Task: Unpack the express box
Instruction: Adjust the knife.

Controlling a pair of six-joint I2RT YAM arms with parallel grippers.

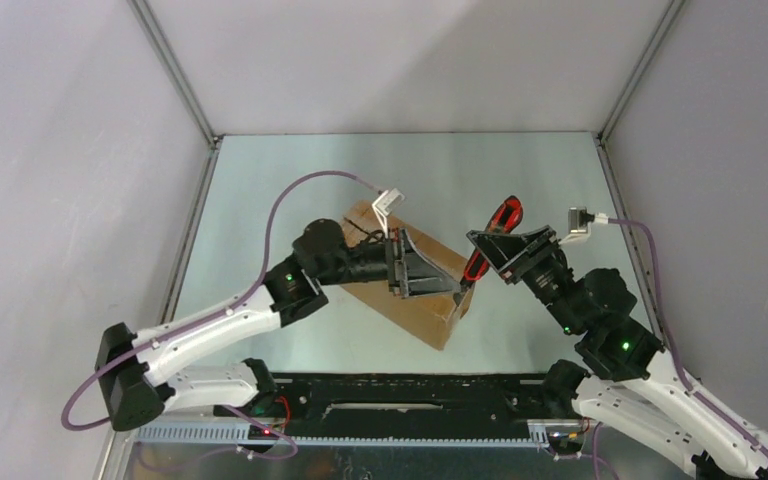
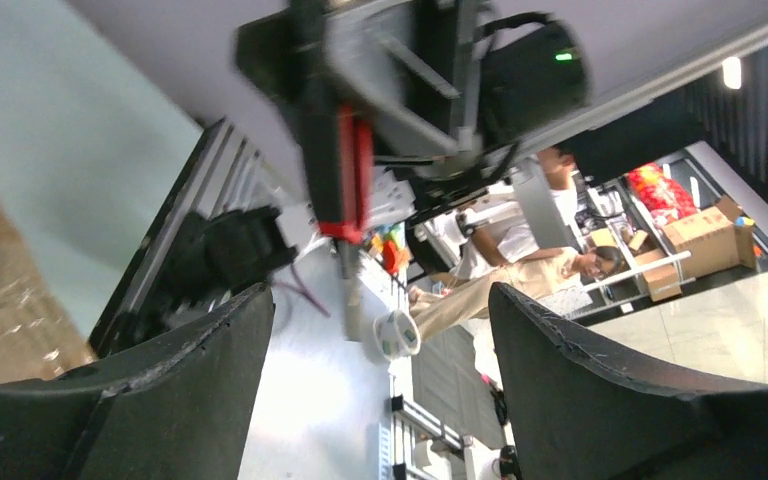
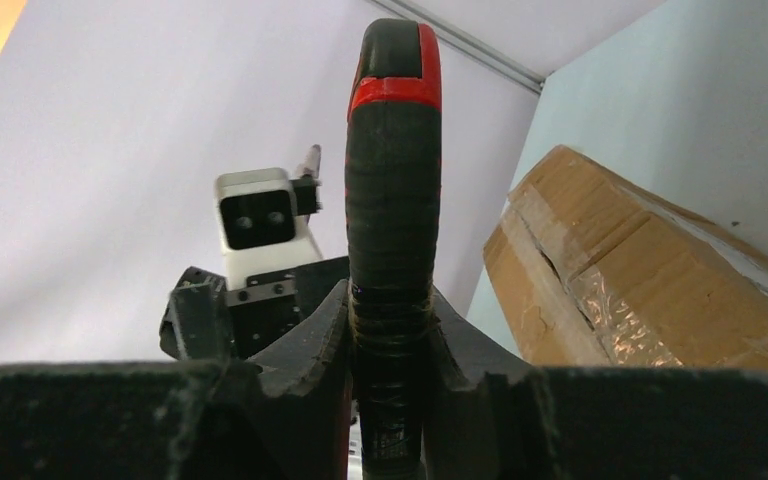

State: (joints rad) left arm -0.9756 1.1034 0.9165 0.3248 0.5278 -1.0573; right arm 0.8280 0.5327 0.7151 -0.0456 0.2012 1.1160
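Seen from the top external camera, the express box point(image 1: 415, 312) lies at an angle in the middle of the bench point(image 1: 290, 200). The left end effector point(image 1: 440, 275) hovers above the box with its fingers spread. From the right, the right end effector point(image 1: 487, 245) is clamped on a red-and-black utility knife point(image 1: 505, 213). The knife's tip points down at the box's right end, but whether it touches the cardboard cannot be told.

The left wrist camera shows the left end effector point(image 2: 380, 300) with its two dark fingers point(image 2: 190, 400) well apart and nothing between them. A strip of brown box point(image 2: 0, 300) shows at the left edge. Beyond the gap hangs the knife point(image 2: 355, 170), blurred, with its blade pointing downward.

The right wrist camera shows the right end effector point(image 3: 390, 335) pressed tight on both sides of the knife handle point(image 3: 395, 200), which stands upright, black with a red band near its top. To the right lies the box point(image 3: 640, 270), with clear tape shining along its seam.
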